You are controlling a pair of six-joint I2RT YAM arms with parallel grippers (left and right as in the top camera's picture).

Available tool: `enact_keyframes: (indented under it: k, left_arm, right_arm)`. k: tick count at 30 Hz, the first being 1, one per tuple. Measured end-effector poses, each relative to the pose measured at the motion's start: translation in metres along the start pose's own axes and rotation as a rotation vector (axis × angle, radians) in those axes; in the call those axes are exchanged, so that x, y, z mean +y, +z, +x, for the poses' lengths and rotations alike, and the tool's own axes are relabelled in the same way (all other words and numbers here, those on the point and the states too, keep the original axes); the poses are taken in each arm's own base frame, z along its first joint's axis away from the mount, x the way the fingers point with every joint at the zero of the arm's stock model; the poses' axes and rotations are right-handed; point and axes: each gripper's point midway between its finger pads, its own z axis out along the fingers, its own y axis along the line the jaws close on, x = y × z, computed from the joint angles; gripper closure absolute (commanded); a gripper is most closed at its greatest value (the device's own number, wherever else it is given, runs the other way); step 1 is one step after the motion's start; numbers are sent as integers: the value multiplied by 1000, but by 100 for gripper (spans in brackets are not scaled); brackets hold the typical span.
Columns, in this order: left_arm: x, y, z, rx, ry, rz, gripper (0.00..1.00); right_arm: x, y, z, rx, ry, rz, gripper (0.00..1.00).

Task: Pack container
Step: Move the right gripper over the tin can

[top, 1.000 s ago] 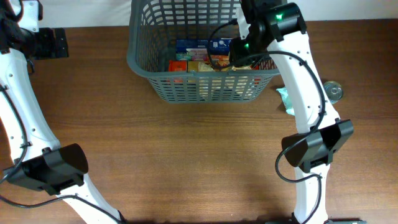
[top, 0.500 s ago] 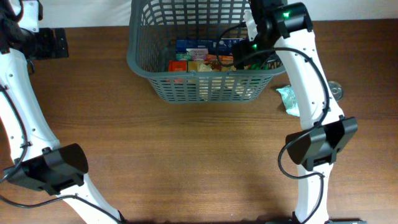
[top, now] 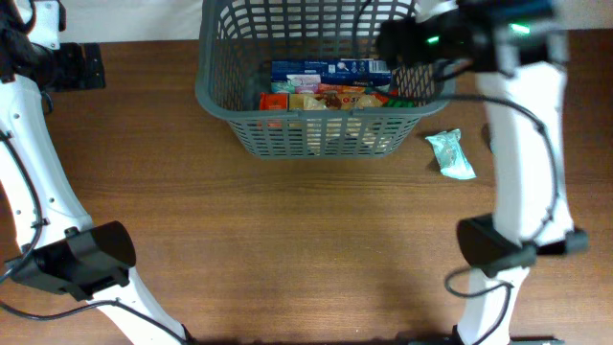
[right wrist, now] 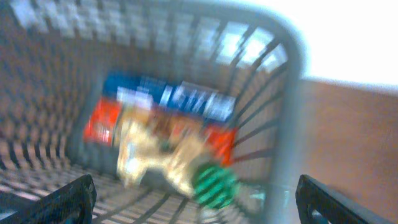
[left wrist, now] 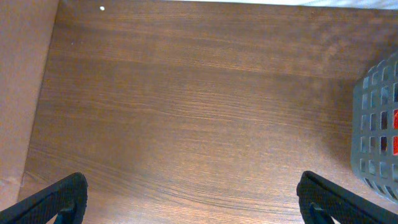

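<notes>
Between items. R gripper (right wrist: 196,199) by basket (top: 306,115) rim, jaws wide, empty; L gripper (left wrist: 196,199) wide too, idle. Next prob: reach teal pkt (top: 450,154) beside basket, grip, drop in.

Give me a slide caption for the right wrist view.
Motion-blurred look past the open right gripper into the container, holding a blue box and gold packets.

Overhead camera faces straight down on the worktop (top: 287,240); both wrist cameras look down closer, each sharing the container (top: 287,112).
</notes>
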Motion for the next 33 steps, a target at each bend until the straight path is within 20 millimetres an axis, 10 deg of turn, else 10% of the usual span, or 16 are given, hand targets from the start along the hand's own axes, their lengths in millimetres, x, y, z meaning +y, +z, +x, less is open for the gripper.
enact_keyframes:
  k: [7,11,13,17,21,33]
  left_arm:
    - [0,0,0,0,0,0,1]
    - [0,0,0,0,0,0,1]
    - [0,0,0,0,0,0,1]
    - [0,0,0,0,0,0,1]
    - [0,0,0,0,0,0,1]
    - [0,0,0,0,0,0,1]
  right_arm:
    - [-117,-176,-3,-307,201,319,3]
    - [-195,-200,46,-243,429,488,4]
    - [-227,-176,68,-170,527,490,3]
    - [-283,-65,131,53,712,399,10]
    - [-297,28,194,239,830,321,10]
    - [-284,131,245,429,874,273,9]
